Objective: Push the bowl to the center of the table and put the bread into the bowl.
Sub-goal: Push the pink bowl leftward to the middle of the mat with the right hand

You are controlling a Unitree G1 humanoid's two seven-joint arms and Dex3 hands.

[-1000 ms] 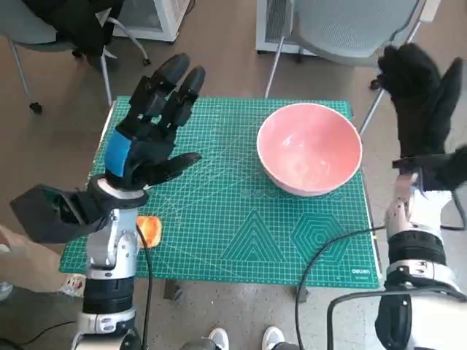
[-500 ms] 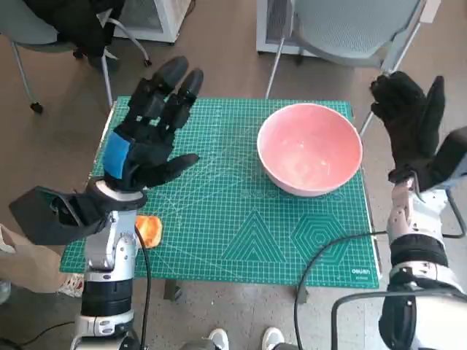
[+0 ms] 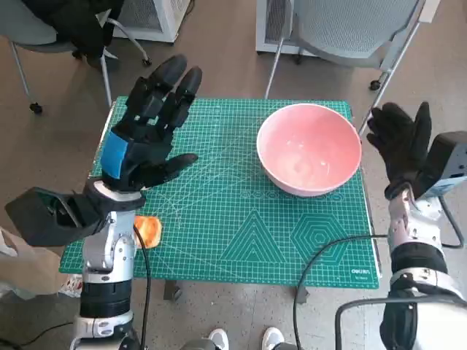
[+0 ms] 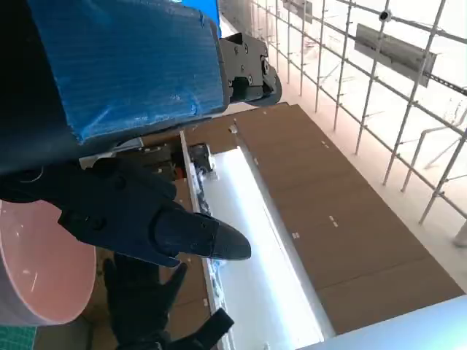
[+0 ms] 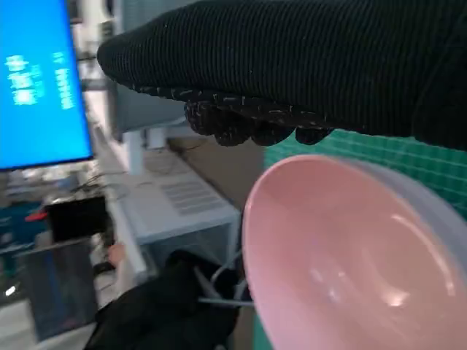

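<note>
Now, bowl (image 3: 309, 149): pink, round, glossy, empty, upright on the far right part of the green cutting mat (image 3: 219, 219).
Bread (image 3: 149, 231): small orange piece at the mat's near left edge, partly hidden behind the left forearm.
Left hand (image 3: 148, 127): raised above the mat's left side, fingers spread, holding nothing.
Right hand (image 3: 399, 144): just right of the bowl, fingers apart, empty.

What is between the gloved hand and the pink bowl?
Nothing. In the head view, only the floor, the mat's edge and a chair leg show between the right hand and the pink bowl.

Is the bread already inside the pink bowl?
No, the bowl is empty, and the bread lies on the mat near the left arm.
</note>
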